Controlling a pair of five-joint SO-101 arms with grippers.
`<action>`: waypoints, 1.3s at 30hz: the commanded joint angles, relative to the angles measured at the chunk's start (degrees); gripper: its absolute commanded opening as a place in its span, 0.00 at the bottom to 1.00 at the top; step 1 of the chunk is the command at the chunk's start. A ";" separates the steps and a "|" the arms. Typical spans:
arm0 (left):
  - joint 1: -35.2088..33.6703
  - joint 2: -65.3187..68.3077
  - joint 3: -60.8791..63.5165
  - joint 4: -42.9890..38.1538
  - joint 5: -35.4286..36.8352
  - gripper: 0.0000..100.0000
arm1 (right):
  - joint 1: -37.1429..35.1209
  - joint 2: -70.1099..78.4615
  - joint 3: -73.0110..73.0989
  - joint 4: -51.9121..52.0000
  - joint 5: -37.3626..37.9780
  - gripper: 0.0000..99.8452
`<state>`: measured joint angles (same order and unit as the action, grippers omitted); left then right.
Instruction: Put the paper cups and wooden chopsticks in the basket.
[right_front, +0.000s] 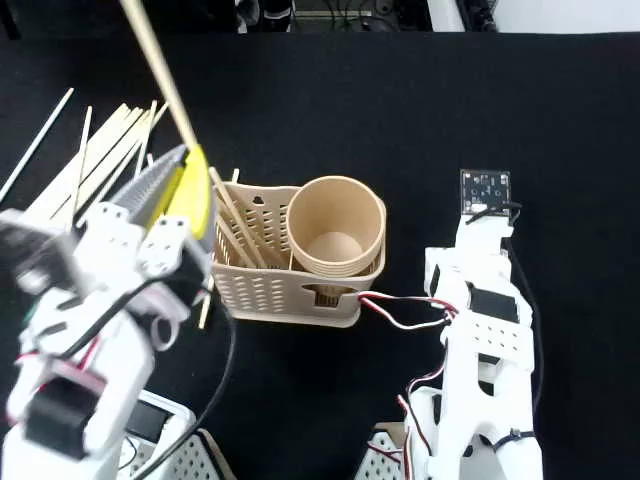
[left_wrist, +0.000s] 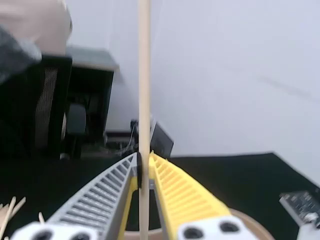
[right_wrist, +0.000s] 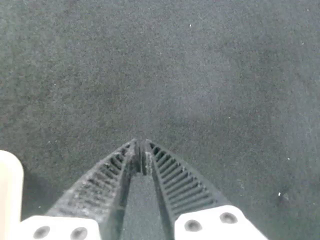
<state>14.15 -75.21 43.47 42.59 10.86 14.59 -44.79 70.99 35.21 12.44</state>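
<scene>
A cream basket (right_front: 265, 290) stands mid-table with stacked paper cups (right_front: 335, 235) in its right half and several wooden chopsticks (right_front: 235, 222) leaning in its left half. My left gripper (right_front: 186, 152) hovers just left of the basket, shut on a wooden chopstick (right_front: 160, 70) that points up and away from the table. In the left wrist view that chopstick (left_wrist: 144, 80) runs straight up between the grey and yellow fingers (left_wrist: 142, 162). More chopsticks (right_front: 95, 160) lie fanned on the black cloth at far left. My right gripper (right_wrist: 141, 150) is shut on nothing, above bare cloth right of the basket.
The black cloth (right_front: 420, 110) covers the table. The right arm (right_front: 485, 330) lies along the right side, its red and white wires near the basket's lower right corner. A cup's rim (left_wrist: 250, 225) shows beneath the left gripper.
</scene>
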 joint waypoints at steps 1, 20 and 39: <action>0.92 -0.53 8.84 -6.77 0.53 0.03 | -0.26 -0.22 -0.13 -0.97 0.44 0.02; -8.22 -0.53 -1.54 9.49 5.36 0.20 | -0.26 -0.22 -0.13 -0.97 0.44 0.02; -33.27 54.59 -40.04 35.96 -6.33 0.23 | -0.26 -0.22 -0.13 -0.97 0.44 0.02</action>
<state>-18.20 -29.76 11.21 76.18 9.80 14.59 -44.79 70.99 35.21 12.44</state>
